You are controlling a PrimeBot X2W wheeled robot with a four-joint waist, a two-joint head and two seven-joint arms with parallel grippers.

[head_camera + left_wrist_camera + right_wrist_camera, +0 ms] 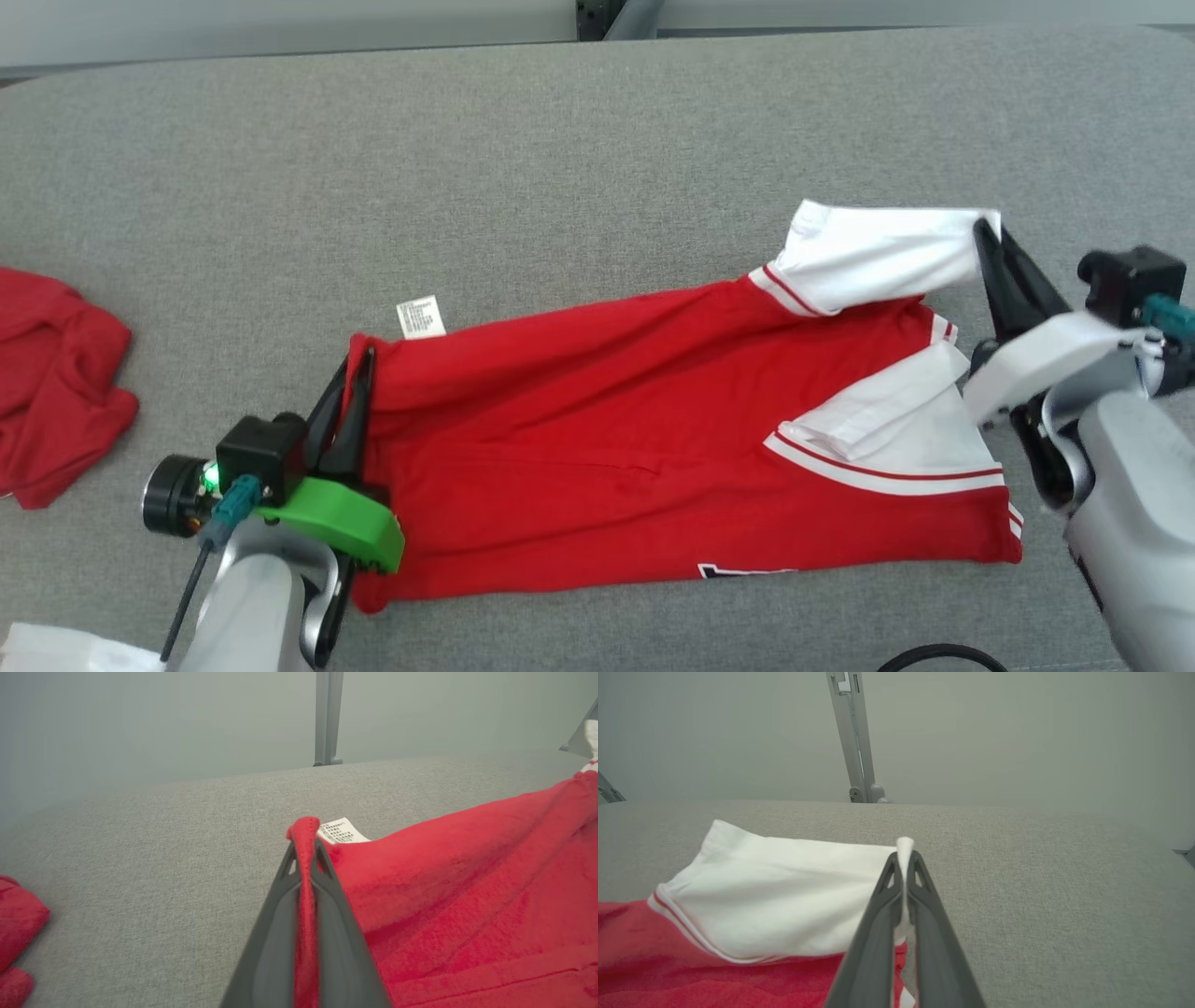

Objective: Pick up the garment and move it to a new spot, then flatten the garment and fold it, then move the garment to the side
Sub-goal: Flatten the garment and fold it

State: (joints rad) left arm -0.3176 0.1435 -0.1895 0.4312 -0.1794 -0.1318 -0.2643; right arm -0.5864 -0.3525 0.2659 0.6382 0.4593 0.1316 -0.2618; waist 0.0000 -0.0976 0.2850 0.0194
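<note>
A red garment [607, 429] with white sleeves lies stretched across the grey cushioned surface [560, 159], folded lengthwise. My left gripper [359, 359] is shut on its red hem corner at the left end; the pinched cloth [304, 833] pokes out past the fingertips beside a white care label [342, 831]. My right gripper [988, 229] is shut on the tip of the upper white sleeve [878, 252] at the right end. That sleeve [784, 891] hangs slightly lifted over the red body [714, 980]. A second white sleeve [896, 420] lies flat below.
Another crumpled red cloth [51, 383] lies at the left edge, also seen low left as red cloth [16, 933]. Something white [65, 649] sits at the bottom left corner. A metal post [852, 737] rises behind the surface's far edge.
</note>
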